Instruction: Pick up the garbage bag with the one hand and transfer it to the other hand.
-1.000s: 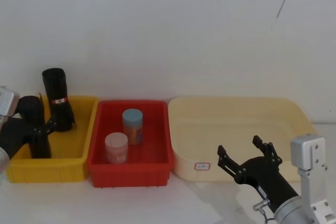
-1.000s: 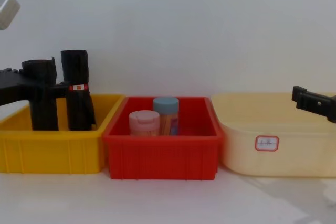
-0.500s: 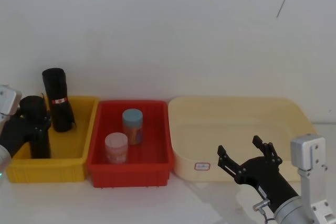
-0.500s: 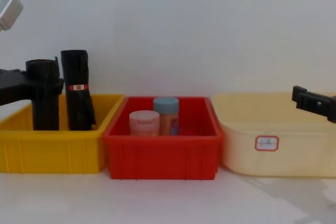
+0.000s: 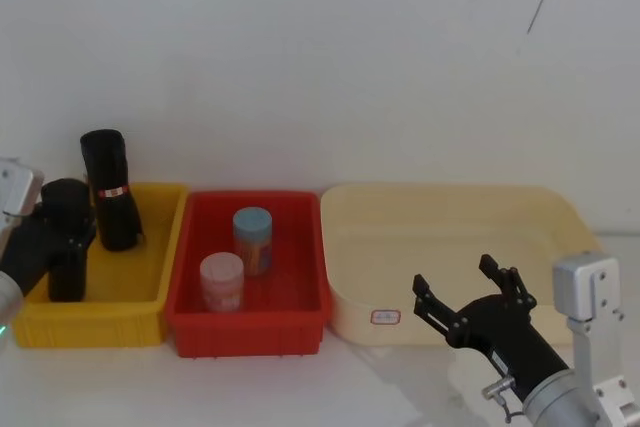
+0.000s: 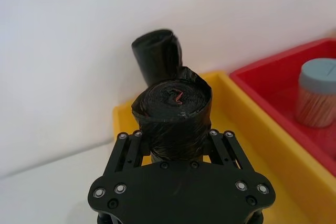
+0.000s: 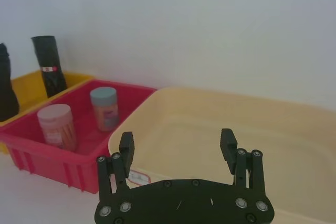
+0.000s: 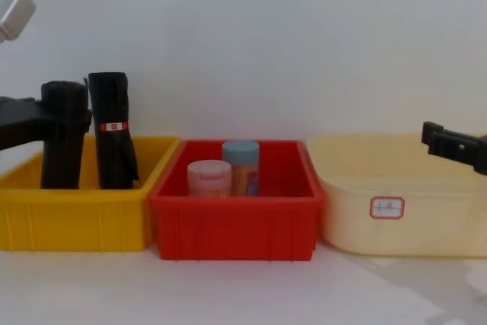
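now left pincer, clamped on the creased roll, holds it roughly upright; right pincer gapes empty.

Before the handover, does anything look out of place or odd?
Nothing spilled or damaged, but the left gripper is shut on the creased, unlabelled black roll in the yellow bin, while the red-banded roll beside it stands free. The right gripper is open.

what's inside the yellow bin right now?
Two black rolls are in the yellow bin: the garbage bag with the red-and-white band leans at the back, and a wider creased roll is clamped by the left gripper. From the chest view, the front wall covers their bases.
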Action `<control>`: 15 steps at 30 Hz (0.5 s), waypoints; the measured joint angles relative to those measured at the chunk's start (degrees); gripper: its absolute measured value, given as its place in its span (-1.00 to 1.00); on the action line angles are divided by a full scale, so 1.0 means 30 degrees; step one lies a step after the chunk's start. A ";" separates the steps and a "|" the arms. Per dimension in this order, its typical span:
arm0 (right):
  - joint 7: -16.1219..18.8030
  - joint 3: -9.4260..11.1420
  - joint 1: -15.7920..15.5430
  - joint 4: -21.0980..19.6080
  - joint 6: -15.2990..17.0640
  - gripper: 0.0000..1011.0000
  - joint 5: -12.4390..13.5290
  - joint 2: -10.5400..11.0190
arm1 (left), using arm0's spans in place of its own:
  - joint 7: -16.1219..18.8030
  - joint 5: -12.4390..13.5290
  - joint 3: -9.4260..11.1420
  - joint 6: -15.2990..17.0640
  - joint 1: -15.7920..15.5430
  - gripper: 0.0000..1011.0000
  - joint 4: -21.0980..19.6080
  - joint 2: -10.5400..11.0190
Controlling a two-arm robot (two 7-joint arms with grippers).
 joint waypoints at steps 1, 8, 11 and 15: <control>0.0185 -0.0001 0.0078 -0.0034 0.0040 0.98 0.0000 0.0089 | -0.0085 -0.0007 -0.0003 0.0023 -0.0024 -0.04 -0.0109 -0.0003; 0.1509 0.0086 0.0817 -0.0317 0.0439 0.98 0.0201 0.0856 | -0.0816 -0.0270 0.0013 0.0325 -0.0327 -0.07 -0.0803 -0.0059; 0.2074 0.0131 0.1143 -0.0416 0.0623 0.98 0.0322 0.1181 | -0.1251 -0.0492 0.0042 0.0521 -0.0552 -0.07 -0.1165 -0.0138; 0.3253 0.0182 0.1805 -0.0547 0.0998 0.98 0.0629 0.1799 | -0.1798 -0.0782 0.0106 0.0840 -0.0994 -0.07 -0.1675 -0.0349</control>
